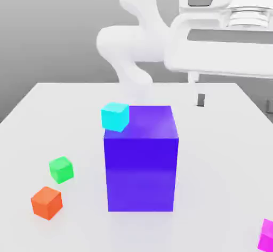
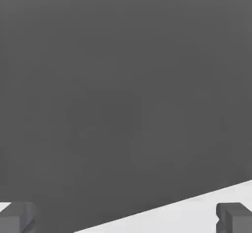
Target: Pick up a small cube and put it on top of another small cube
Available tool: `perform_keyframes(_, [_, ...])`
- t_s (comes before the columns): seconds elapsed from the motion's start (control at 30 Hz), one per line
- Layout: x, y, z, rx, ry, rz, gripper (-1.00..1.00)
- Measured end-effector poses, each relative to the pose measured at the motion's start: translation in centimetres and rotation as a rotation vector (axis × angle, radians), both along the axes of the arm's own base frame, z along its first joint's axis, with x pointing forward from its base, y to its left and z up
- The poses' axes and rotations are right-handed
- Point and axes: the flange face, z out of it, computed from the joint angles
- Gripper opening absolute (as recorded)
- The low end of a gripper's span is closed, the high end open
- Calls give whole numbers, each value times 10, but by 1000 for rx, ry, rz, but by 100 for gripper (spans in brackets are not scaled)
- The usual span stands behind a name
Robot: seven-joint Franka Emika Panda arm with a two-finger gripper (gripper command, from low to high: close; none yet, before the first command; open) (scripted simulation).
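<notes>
– White tabletop (image 1: 144,229), grey background. Where's the magenta cube (image 1: 266,237)?
– Toward the exterior view's right, at the near edge. The green cube (image 1: 61,169) sits near the orange cube (image 1: 47,202), on the blue block's (image 1: 141,165) other side
– And the gripper (image 1: 235,103)?
– Wide open, empty, above the table

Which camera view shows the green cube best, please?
The exterior view: the green cube sits there in plain sight on the table. In the hand view I can make out no green cube.
</notes>
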Motion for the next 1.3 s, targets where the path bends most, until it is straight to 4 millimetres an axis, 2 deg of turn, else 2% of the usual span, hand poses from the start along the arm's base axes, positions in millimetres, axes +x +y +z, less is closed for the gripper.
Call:
perform_keyframes(0.23, [-2, 58, -112, 48, 142, -87, 0])
perform_keyframes(0.47, [-34, 117, -215, 111, 294, -179, 0])
perform_keyframes(0.6, [-40, 127, -276, 122, 318, -196, 0])
perform_keyframes(0.63, [-41, 127, -288, 122, 319, -196, -100])
perform_keyframes(0.8, [-41, 127, -288, 124, 317, -195, -100])
perform_keyframes(0.83, [-41, 127, -294, 123, 318, -195, -100])
perform_keyframes(0.87, [-41, 127, -289, 124, 318, -196, -100])
perform_keyframes(1.0, [-39, 123, -242, 120, 323, -203, -100])
perform_keyframes(1.1, [-29, 79, -237, 78, 325, -199, -100])
perform_keyframes(1.3, [-19, -38, -229, -11, 331, -169, -100])
